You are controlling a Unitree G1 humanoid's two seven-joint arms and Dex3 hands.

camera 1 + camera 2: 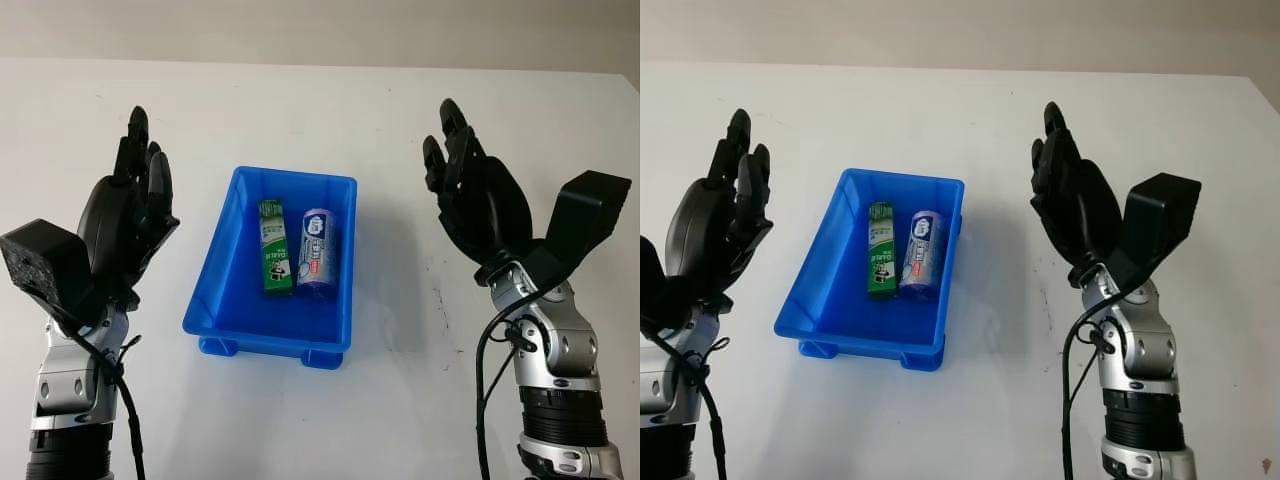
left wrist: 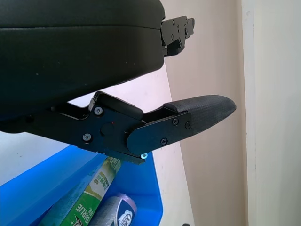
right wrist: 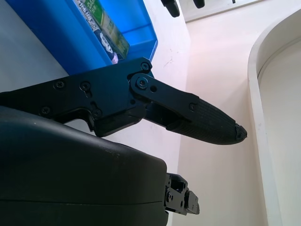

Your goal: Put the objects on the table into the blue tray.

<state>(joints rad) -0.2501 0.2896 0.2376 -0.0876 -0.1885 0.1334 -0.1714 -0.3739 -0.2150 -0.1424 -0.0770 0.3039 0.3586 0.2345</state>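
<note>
1. The blue tray sits on the white table, between the two raised hands.
2. Inside it, a green carton and a purple-white packet lie side by side, just touching.
3. The left hand is open, holding nothing, its fingertips level with the tray's far rim.
4. The right hand is likewise open and holds nothing, well apart from the tray.

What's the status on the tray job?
Left robot hand open, raised left of blue tray. Right robot hand open, raised right of it. Green carton and purple packet side by side inside tray. Nothing in the way.
</note>
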